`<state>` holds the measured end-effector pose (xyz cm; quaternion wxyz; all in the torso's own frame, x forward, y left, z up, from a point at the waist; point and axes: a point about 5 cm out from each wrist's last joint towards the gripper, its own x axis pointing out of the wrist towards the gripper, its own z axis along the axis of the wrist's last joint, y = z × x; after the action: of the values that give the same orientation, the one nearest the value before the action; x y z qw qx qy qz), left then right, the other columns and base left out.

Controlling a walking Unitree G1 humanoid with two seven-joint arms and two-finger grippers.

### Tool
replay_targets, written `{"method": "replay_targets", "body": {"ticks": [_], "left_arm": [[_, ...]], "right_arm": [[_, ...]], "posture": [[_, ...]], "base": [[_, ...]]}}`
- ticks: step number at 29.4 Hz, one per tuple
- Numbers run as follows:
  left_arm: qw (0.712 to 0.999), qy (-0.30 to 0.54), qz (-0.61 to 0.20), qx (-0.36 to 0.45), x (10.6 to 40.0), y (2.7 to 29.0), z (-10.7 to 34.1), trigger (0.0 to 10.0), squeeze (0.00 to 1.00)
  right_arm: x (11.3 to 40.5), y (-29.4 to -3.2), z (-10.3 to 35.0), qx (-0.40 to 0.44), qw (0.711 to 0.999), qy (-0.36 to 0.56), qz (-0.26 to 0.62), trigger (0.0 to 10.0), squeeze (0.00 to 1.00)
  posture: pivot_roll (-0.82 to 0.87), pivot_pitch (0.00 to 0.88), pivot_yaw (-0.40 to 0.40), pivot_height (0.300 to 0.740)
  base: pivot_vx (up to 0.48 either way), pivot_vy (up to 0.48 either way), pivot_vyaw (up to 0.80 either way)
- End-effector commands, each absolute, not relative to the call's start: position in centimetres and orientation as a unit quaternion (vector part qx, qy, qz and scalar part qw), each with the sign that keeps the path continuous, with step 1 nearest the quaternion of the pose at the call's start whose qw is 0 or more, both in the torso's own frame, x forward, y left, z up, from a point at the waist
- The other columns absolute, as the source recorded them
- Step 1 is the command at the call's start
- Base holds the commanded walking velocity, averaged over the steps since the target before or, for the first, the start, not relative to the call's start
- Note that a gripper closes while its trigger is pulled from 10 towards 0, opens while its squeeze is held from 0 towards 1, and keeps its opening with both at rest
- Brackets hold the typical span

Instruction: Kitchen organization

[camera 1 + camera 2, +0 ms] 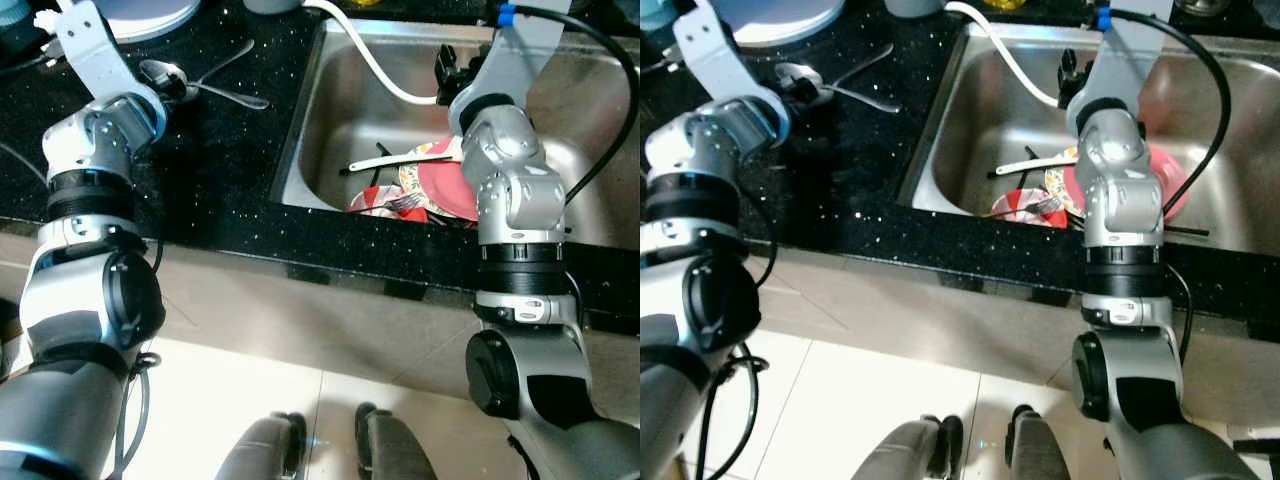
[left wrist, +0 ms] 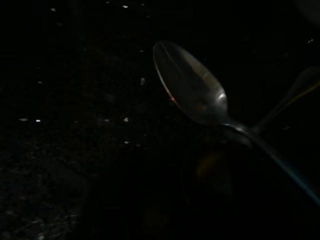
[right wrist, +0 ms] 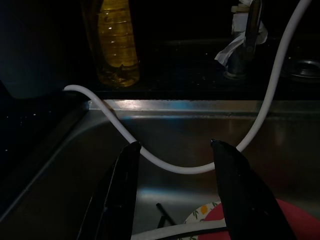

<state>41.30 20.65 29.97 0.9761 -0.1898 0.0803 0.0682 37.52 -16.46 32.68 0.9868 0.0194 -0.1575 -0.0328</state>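
Right tool (image 3: 175, 192): seen in the right wrist view with its two black fingers (image 3: 117, 195) spread wide apart and nothing held between them. It is held over the steel sink (image 1: 330, 120), above the dishes lying in the basin. A white hose (image 3: 170, 167) is draped across the sink just beyond the fingertips, running up toward the faucet (image 3: 247, 40) at the back rim. A bottle of yellow liquid (image 3: 116, 42) is stood on the desk behind the sink, well apart from the faucet.

Sink contents: a red plate (image 1: 445, 185), a patterned plate (image 1: 412, 180) partly under it, a white-handled utensil (image 1: 385, 162) laid across them, and a fork (image 1: 402, 203) at the near side. All are piled together toward the near middle of the basin, partly hidden by the right arm.

Left tool: placed over the black speckled desk (image 1: 220, 170) beside the sink; whether it is released or clenched cannot be told. A metal spoon (image 2: 192, 87) is seen close before it in the dark left wrist view, lying on the desk. A second utensil (image 1: 225, 62) is crossed with the spoon's handle. A white round object (image 1: 150, 15) is found at the far edge of the desk.
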Motion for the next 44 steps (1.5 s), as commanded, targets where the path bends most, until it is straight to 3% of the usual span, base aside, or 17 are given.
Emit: {"method": "replay_targets", "body": {"ticks": [1, 10, 15, 16, 17, 30, 35, 36, 44], "left_arm": [[0.969, 0.159, 0.098, -0.161, 41.2, 21.1, 26.3, 0.0, 0.00], [0.968, 0.163, 0.111, -0.156, 41.1, 21.9, 26.2, 0.0, 0.00], [0.986, 0.063, 0.104, -0.110, 41.3, 22.3, 29.0, 0.0, 0.00], [0.989, 0.045, 0.108, -0.093, 41.3, 22.4, 29.6, 3.7, 0.00], [0.991, 0.024, 0.104, -0.084, 41.3, 22.3, 30.3, 10.0, 0.00], [0.994, -0.084, 0.002, 0.077, 41.1, 17.0, 34.6, 10.0, 0.00], [0.991, -0.043, 0.073, 0.104, 41.4, 19.2, 34.1, 10.0, 0.00], [0.989, -0.035, 0.090, 0.111, 41.4, 19.9, 33.9, 10.0, 1.00], [0.978, 0.007, 0.194, 0.077, 40.3, 25.3, 33.2, 10.0, 1.00]], "right_arm": [[37.4, -16.4, 32.8, 0.019, 0.986, -0.161, -0.032, 10.0, 0.00], [37.4, -16.4, 32.8, 0.023, 0.986, -0.160, -0.031, 10.0, 0.00], [37.5, -16.3, 32.9, 0.025, 0.986, -0.161, -0.029, 10.0, 0.00], [37.5, -16.3, 32.9, 0.025, 0.986, -0.161, -0.029, 10.0, 0.00], [37.5, -16.3, 32.9, 0.026, 0.986, -0.161, -0.029, 10.0, 0.00], [37.6, -16.0, 32.9, 0.027, 0.986, -0.160, -0.024, 10.0, 0.00], [37.5, -16.0, 32.9, 0.027, 0.986, -0.160, -0.025, 10.0, 0.00], [37.5, -16.0, 32.9, 0.027, 0.986, -0.160, -0.026, 10.0, 0.00], [37.5, -16.1, 32.6, 0.029, 0.987, -0.158, -0.028, 10.0, 0.00]], "posture": [[0.03, 0.237, 0.100, 0.740], [0.04, 0.239, 0.095, 0.740], [0.05, 0.241, 0.093, 0.740], [0.05, 0.241, 0.092, 0.740], [0.05, 0.241, 0.091, 0.740], [0.05, 0.241, 0.086, 0.740], [0.05, 0.244, 0.090, 0.740], [0.05, 0.244, 0.090, 0.740], [0.06, 0.247, 0.091, 0.740]], "base": [[0.000, 0.000, 0.00], [0.000, 0.000, 0.00], [0.000, 0.000, 0.00], [0.000, 0.000, 0.00], [0.000, 0.000, 0.00], [0.000, 0.000, 0.00], [0.000, 0.000, 0.00], [0.000, 0.000, 0.00], [0.000, 0.000, 0.00]]}}
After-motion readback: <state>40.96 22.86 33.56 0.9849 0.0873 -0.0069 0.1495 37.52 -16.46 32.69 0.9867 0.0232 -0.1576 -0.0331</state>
